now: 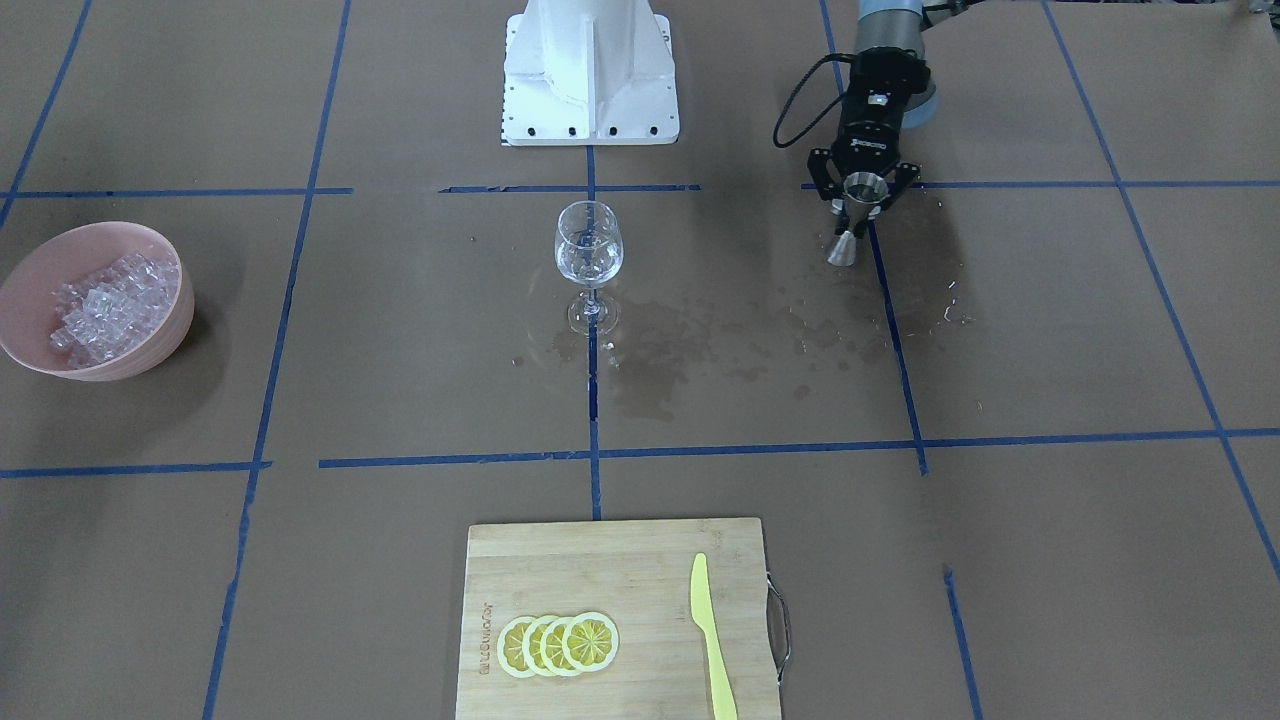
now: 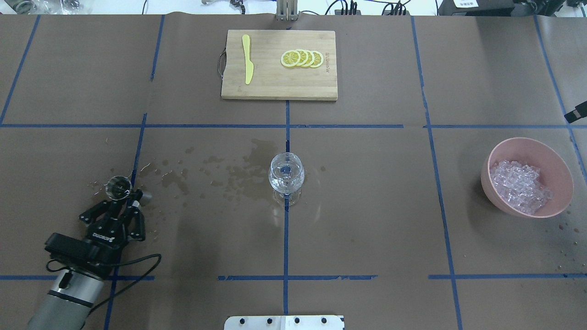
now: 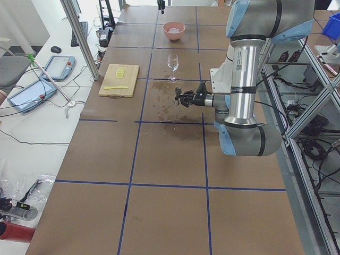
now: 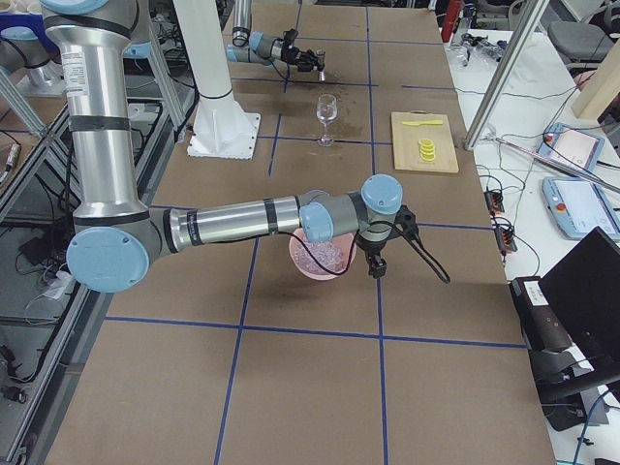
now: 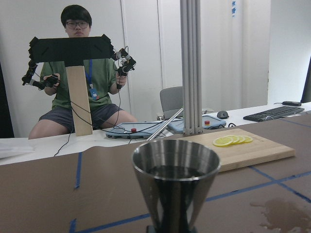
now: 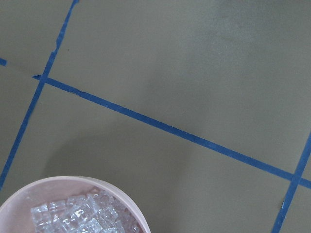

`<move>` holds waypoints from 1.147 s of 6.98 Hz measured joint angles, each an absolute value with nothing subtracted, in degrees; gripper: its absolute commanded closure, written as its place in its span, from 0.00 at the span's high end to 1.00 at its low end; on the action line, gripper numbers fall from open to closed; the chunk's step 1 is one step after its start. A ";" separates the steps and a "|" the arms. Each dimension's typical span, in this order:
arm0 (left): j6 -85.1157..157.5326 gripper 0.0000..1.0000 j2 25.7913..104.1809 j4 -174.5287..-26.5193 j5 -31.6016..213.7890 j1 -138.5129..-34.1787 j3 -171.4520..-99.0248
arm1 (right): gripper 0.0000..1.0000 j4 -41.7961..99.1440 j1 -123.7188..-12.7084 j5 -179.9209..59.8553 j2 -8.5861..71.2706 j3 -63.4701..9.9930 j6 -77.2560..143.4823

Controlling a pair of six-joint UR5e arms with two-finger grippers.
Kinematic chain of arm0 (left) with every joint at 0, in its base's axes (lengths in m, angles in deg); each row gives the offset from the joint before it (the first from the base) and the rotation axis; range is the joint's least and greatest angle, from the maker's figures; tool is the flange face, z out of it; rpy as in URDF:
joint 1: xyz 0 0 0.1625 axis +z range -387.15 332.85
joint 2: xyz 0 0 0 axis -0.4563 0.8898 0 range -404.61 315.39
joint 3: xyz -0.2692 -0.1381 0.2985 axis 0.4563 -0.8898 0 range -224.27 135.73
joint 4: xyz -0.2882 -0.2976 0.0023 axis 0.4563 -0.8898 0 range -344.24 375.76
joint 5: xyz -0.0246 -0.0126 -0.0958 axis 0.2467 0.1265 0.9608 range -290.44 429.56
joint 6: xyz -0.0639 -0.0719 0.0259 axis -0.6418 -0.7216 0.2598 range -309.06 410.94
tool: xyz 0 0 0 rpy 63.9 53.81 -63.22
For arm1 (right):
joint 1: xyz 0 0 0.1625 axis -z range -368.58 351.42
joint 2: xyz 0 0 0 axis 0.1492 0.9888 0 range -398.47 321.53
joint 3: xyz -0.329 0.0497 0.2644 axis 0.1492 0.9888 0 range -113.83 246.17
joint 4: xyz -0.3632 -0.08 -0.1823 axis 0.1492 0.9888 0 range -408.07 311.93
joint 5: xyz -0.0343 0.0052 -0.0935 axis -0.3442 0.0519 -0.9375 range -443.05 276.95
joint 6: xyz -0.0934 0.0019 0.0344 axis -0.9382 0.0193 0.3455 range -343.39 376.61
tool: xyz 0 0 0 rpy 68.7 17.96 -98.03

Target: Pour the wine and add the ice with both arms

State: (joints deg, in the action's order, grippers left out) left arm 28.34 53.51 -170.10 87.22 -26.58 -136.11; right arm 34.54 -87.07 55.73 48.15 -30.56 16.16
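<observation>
My left gripper (image 1: 862, 200) is shut on a steel jigger (image 2: 118, 187) and holds it upright over the table's left part, well to the side of the wine glass (image 2: 286, 174). In the left wrist view the jigger (image 5: 176, 184) fills the foreground and its inside looks dark; I cannot make out the wine. The glass (image 1: 588, 250) stands at the table's middle. Ice cubes (image 2: 518, 185) fill a pink bowl (image 2: 527, 139) at the right. My right gripper (image 4: 376, 263) hangs just past the bowl's far side; I cannot tell whether it is open. The right wrist view shows the ice (image 6: 82, 218) below.
A wooden cutting board (image 2: 275, 89) with lemon slices (image 2: 302, 58) and a yellow knife (image 2: 247, 64) lies at the far edge. Wet stains (image 2: 229, 174) spread between the jigger and the glass. The white base block (image 1: 590, 70) stands at the robot's side.
</observation>
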 measured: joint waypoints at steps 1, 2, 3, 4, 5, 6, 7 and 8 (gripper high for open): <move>32.98 0.00 58.00 -167.36 87.20 -26.92 -136.12 | 1.00 34.54 -87.10 55.72 48.36 -30.96 16.17; 36.08 0.00 61.91 -163.42 87.16 -27.87 -136.12 | 1.00 34.54 -87.13 55.72 48.61 -31.43 16.17; 37.62 0.00 64.95 -159.14 87.15 -29.24 -136.12 | 1.00 34.55 -87.14 55.72 48.96 -32.16 16.17; 38.19 0.00 66.59 -155.61 87.21 -30.38 -136.12 | 1.00 34.54 -87.15 55.70 49.20 -32.58 16.15; 38.67 0.00 67.74 -153.16 87.37 -31.26 -136.11 | 1.00 34.54 -87.15 55.67 49.29 -32.70 16.11; 40.13 0.00 69.26 -151.21 87.50 -31.72 -136.11 | 1.00 34.54 -87.16 55.65 49.31 -32.73 16.09; 42.58 0.00 71.14 -149.40 87.57 -31.97 -136.11 | 1.00 34.54 -87.15 55.64 49.33 -32.71 16.09; 44.38 0.00 72.60 -147.17 88.03 -32.18 -136.13 | 1.00 34.55 -87.16 55.64 49.36 -32.63 16.09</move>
State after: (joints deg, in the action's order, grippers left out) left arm 44.38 72.60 -147.17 88.03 -32.18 -136.13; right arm 34.55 -87.16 55.64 49.36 -32.63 16.09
